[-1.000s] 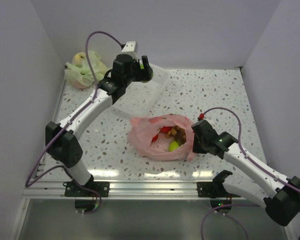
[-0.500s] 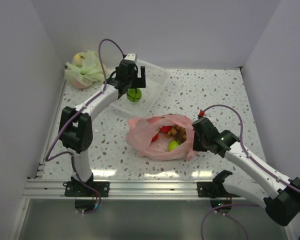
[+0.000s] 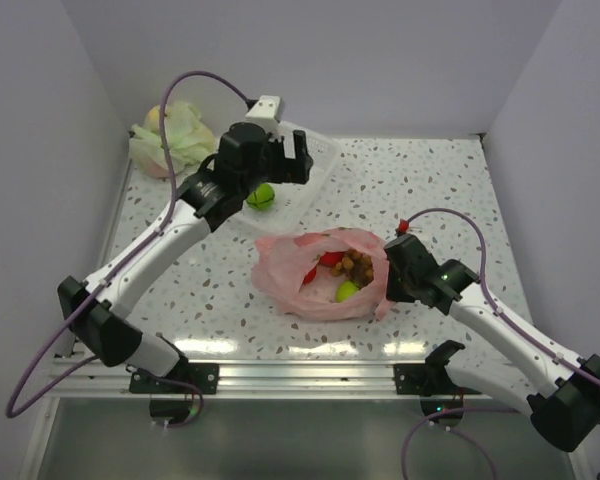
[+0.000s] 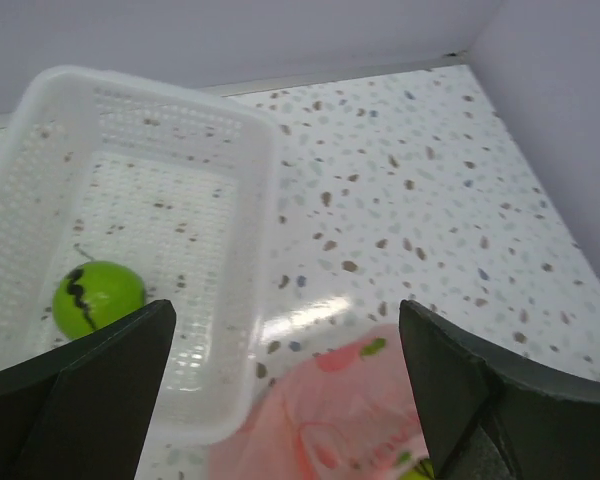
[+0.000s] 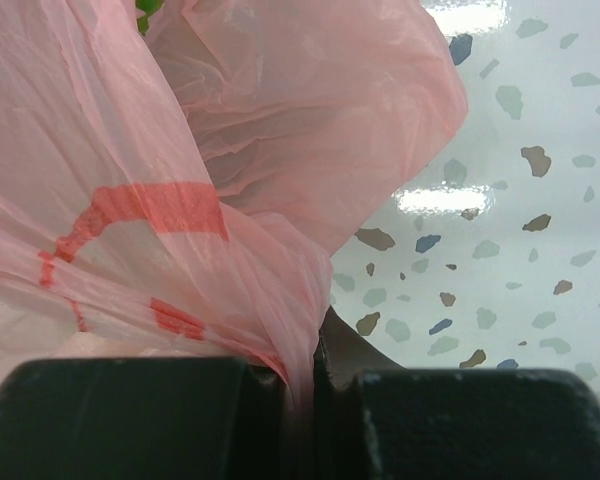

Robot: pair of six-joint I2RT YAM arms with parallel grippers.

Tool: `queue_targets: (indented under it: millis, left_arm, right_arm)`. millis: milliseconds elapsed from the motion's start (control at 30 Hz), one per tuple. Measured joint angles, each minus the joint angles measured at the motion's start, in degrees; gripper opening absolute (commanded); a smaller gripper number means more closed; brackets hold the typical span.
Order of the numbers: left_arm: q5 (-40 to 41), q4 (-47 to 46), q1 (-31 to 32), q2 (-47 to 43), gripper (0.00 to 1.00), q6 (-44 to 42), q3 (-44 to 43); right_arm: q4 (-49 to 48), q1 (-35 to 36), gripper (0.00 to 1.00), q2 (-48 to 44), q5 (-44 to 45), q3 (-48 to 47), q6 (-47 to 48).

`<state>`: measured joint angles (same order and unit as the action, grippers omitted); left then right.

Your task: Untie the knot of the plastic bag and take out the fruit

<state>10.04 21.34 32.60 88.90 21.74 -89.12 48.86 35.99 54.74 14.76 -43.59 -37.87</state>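
Top external view is showing the plastic bag (image 3: 315,285) lying near the middle of the speckled table (image 3: 420,190), its mouth gaping upward. Inside it, red fruits (image 3: 330,262), a cluster of brown berries (image 3: 358,265) and a green fruit (image 3: 348,291) are showing through the opening, with crinkled pink folds rising around them on every side. The right gripper (image 3: 388,278) is pressing against the bag's right edge. Right wrist view is showing its jaws clenched on a thin gathered fold of the pink plastic, which is running down between the black fingers (image 5: 130,415), while the rest of the bag, with its red print, is filling most of that view and hiding the fruit.

The left gripper (image 3: 292,165) is hovering above the white basket (image 3: 318,172) at the back of the table, and the left arm's wrist is covering part of the basket from above. Left wrist view is showing its jaws spread wide with nothing between them. A second green fruit (image 3: 261,196), marked with a dark jagged line, is resting on the basket's floor by its near left side. The basket's near corner is sitting just beside the bag's back edge; whether they are touching I cannot tell.

A pale green bag (image 3: 175,140) holding fruit is sitting in the back left corner, well apart from the pink one. A purple cable (image 3: 195,75) is looping high above the left arm.
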Motion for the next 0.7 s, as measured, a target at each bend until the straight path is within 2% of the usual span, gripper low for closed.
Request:
queue_targets:
  millis: [167,267,367,467,700]
  left_arm:
    - [2.56,2.78,15.96,-9.46,0.97,3.1,1.73]
    - [4.66,4.68,25.24,-11.82,0.94,7.56,4.7]
    - [5.75,5.62,31.8,-11.85,0.89,12.2,8.96]
    - [5.79,6.21,35.26,-10.21,0.87,16.87,13.88]
    - [7.04,4.07,34.97,-1.29,0.86,22.97,17.97]
  right_arm:
    - [0.02,0.0,0.03,0.0,0.83,0.0,-0.02]
    - [0.04,0.0,0.02,-0.02,1.07,0.0,-0.26]
    - [0.02,0.0,0.02,-0.13,1.27,0.0,-0.55]
    - [-0.07,0.0,0.02,-0.15,1.29,0.13,-0.74]
    - [-0.76,0.0,0.01,-0.81,0.59,3.91,-2.54]
